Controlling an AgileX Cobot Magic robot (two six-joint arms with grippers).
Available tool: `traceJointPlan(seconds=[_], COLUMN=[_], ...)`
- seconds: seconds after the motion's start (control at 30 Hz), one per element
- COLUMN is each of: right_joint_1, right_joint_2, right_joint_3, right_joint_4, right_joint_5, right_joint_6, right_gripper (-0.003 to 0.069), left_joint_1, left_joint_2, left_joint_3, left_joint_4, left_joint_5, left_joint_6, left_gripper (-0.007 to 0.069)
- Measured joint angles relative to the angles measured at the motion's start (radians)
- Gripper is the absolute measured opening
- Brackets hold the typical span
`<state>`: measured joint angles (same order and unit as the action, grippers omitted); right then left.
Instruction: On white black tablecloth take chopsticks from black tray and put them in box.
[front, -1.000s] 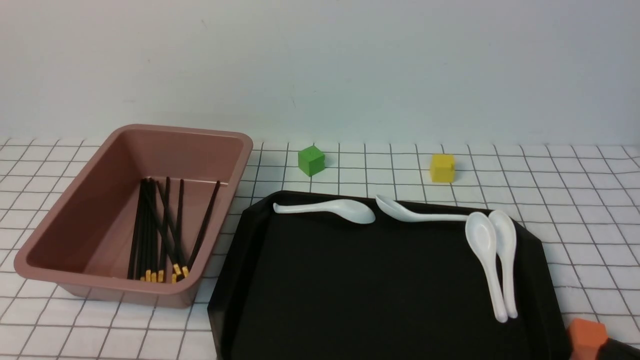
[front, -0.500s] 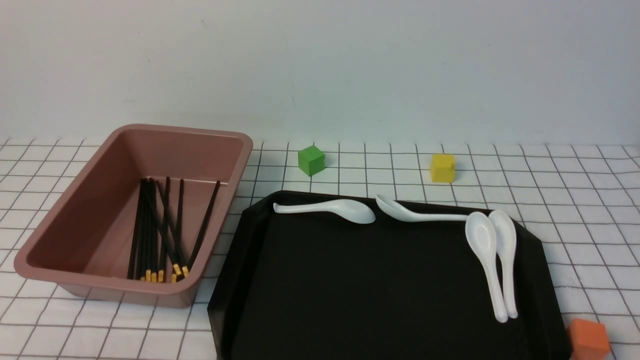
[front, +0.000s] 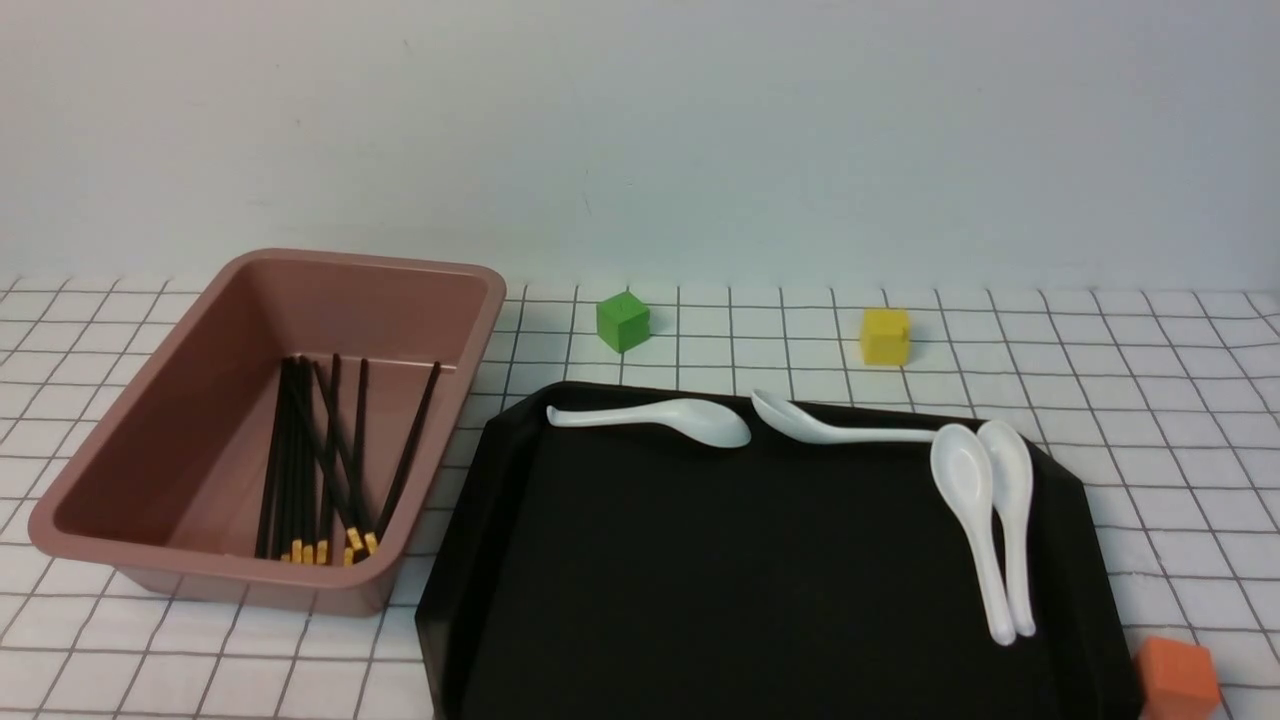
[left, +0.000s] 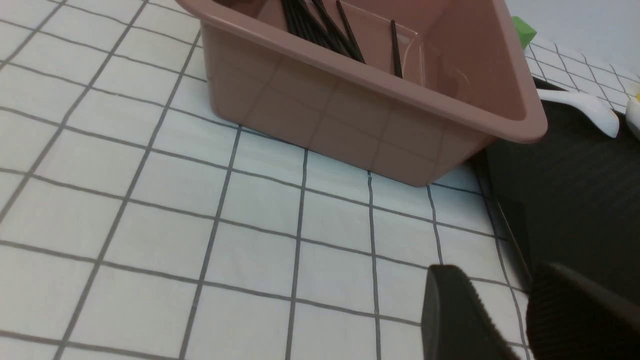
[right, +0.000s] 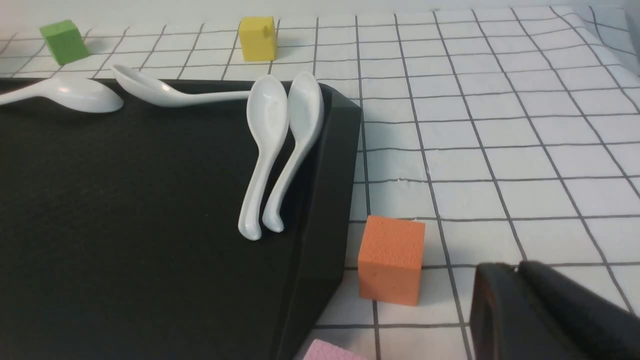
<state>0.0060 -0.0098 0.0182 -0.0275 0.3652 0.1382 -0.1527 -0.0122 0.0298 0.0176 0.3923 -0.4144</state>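
Several black chopsticks (front: 320, 455) with yellow ends lie inside the pinkish-brown box (front: 140, 420) at the left; they also show in the left wrist view (left: 320, 25). The black tray (front: 740, 600) beside the box holds only white spoons; I see no chopsticks on it. Neither gripper shows in the front view. My left gripper (left: 492, 290) is open and empty, low over the tablecloth (left: 150, 200) near the box's (left: 380, 115) near corner and the tray's edge (left: 565, 190). My right gripper (right: 517, 267) is shut and empty over the cloth, right of the tray (right: 125, 225).
Several white spoons (front: 975, 520) lie along the tray's far and right sides. A green cube (front: 622, 321) and a yellow cube (front: 885, 335) stand behind the tray. An orange cube (right: 391, 259) sits by the tray's near right corner, close to my right gripper. A pink object (right: 327, 351) lies below it.
The dark tip of my right arm at the bottom right corner of the front view has drawn back out of sight. Nothing else has moved.
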Motion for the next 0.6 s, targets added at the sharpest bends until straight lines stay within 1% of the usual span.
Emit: traceJointPlan(seconds=[0.6], right_joint_1=[0.0], right_joint_2=[0.0], right_joint_3=[0.0], right_joint_4=[0.0], right_joint_5=[0.0], right_joint_6=[0.0], right_gripper=[0.0082], left_joint_1=[0.0], left_joint_2=[0.0], left_joint_3=[0.0], left_joint_4=[0.0], left_joint_5=[0.0], left_joint_6=[0.0], left_gripper=[0.0239])
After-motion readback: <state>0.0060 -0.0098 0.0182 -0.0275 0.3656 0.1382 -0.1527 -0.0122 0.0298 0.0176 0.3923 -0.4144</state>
